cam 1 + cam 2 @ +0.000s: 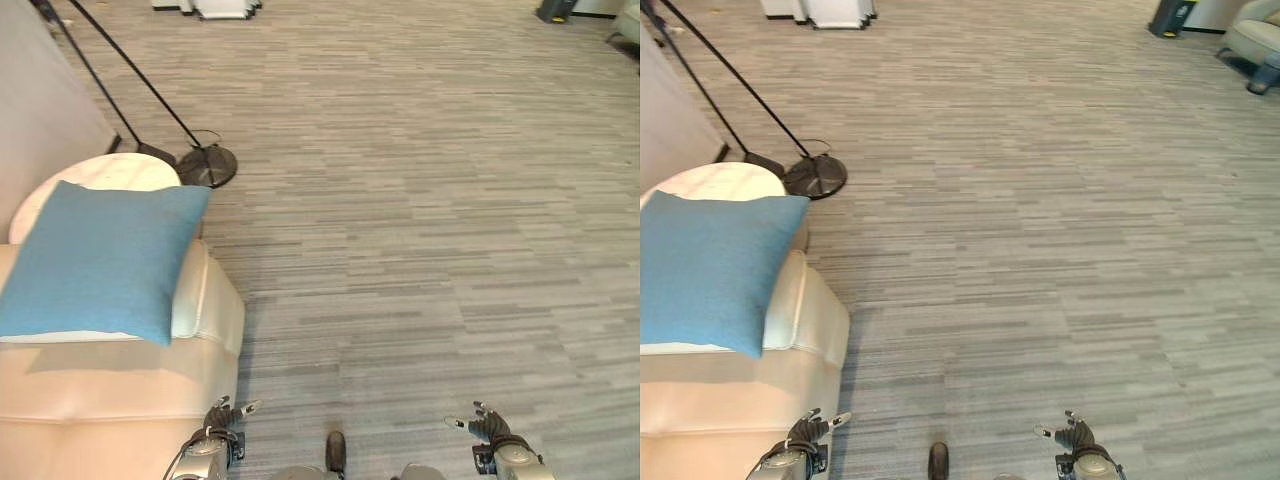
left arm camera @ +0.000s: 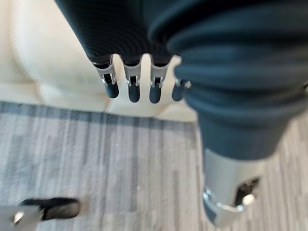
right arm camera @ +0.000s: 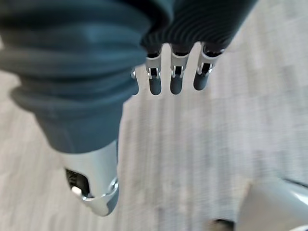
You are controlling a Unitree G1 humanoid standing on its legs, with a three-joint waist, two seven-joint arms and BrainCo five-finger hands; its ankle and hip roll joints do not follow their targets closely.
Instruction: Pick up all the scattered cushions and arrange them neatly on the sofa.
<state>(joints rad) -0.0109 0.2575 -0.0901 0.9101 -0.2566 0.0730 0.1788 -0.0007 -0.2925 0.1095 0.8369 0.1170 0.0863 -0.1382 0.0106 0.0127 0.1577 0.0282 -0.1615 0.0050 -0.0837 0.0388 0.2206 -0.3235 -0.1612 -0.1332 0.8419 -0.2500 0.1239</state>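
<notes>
I see square blue fabric cushion (image 1: 100,262) on cream leather sofa (image 1: 110,385), 11 o'clock from nearer left hand (image 1: 222,418); right hand (image 1: 482,424) idle; both hands' fingers straight, empty.

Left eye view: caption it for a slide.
Blue cushion propped on the cream sofa; both robot hands empty.

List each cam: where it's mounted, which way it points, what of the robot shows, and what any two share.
Left eye view: on the head, looking down and forward at the grey floor, blue cushion on the cream sofa, lamp base; left hand and right hand at the lower edge.
Right eye view: same head, same scene, seen from slightly to the right.
Left wrist view: along the open left hand, fingers toward sofa and floor.
Right wrist view: along the open right hand, fingers over floor.
Shared: both eyes show cushion, sofa, lamp base, hands; left wrist shares the sofa.
</notes>
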